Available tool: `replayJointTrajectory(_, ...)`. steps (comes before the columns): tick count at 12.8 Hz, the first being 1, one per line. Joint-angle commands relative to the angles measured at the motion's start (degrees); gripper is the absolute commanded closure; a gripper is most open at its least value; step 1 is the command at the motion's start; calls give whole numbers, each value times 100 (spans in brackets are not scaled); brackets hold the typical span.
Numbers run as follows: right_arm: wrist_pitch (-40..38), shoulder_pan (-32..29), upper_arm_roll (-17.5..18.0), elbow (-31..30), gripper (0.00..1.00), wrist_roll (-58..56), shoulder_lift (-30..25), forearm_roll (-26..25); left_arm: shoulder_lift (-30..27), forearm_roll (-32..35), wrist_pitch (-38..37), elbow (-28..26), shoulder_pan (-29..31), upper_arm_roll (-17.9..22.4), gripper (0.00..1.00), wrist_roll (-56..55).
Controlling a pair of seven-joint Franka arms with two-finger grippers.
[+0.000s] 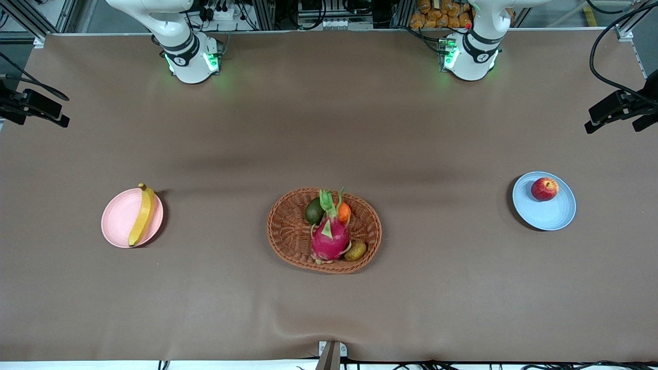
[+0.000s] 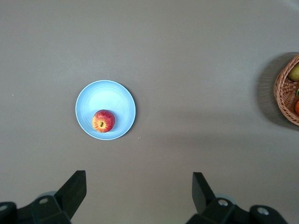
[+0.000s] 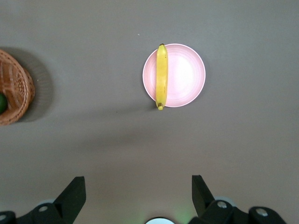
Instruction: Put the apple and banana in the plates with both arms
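The apple (image 1: 544, 188) sits in the pale blue plate (image 1: 550, 216) toward the left arm's end of the table, resting near the plate's rim at about its 12 o'clock in the front view. The banana (image 1: 141, 215) lies on the pale pink plate (image 1: 118, 218) toward the right arm's end, along the plate's 3 o'clock side, with both tips reaching the rim or just past it. Between the two plates stands the wicker basket (image 1: 288, 231), holding a dragon fruit (image 1: 329, 237) and a few smaller fruits (none of them part of the job).

Both grippers are raised high. The left gripper (image 2: 139, 193) hangs over bare table near the blue plate, jaws wide apart and holding nothing. The right gripper (image 3: 138, 196) does the same near the pink plate, jaws apart and empty.

By my reading both placements are done and nothing is left but for the arms to rest
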Motion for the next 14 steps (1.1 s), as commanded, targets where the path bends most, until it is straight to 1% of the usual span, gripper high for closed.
replayJointTrajectory(1,-132,63,42,262,0,273,160,45,-45,-51,-37,32,66,-71,0,-72)
replayJointTrajectory(2,-123,141,33,262,0,229,160,10,-36,-51,-37,31,75,-71,0,-38)
replayJointTrajectory(6,-88,125,24,236,0,211,169,-8,-18,-42,-46,49,84,-71,0,-20)
replayJointTrajectory(10,18,98,7,218,0,-245,213,-43,-18,-42,-63,58,48,-62,0,-38)
replayJointTrajectory(14,9,98,7,210,0,-264,213,-52,-10,-16,-63,84,75,-44,0,-20)
